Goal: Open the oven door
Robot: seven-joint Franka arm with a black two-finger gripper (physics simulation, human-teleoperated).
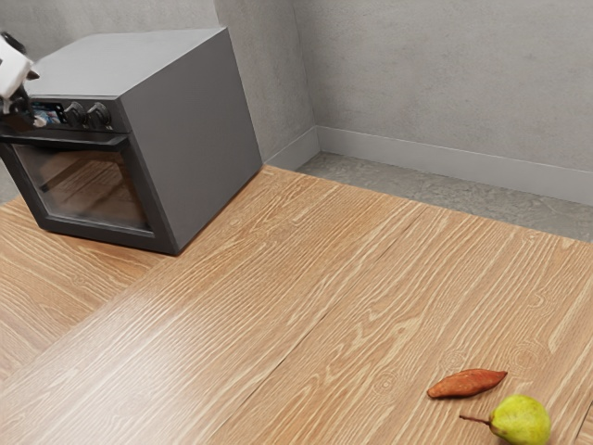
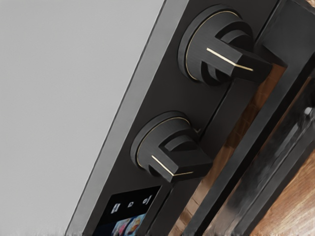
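Observation:
The gripper [image 1: 18, 113] is at the exterior view's left edge, partly cut off, in front of the oven's control panel near the display and above the door handle. Whether it is open or shut cannot be made out. The dark grey oven [image 1: 190, 139] has a glass door [image 1: 88, 185] that stands upright at its front and looks closed. A black handle [image 1: 69, 142] runs along the door's top edge. From the hand, the wrist view looks down on the handle [image 2: 246, 132], beside the control panel [image 2: 165, 96].
Two knobs [image 2: 216, 46] [image 2: 170, 145] stick out of the panel beside a small display [image 2: 130, 211]. On the wooden table [image 1: 278, 297], a yellow-green pear [image 1: 521, 421] and a reddish-brown elongated item [image 1: 468, 383] lie far from the oven. Grey walls [image 1: 445, 74] stand behind.

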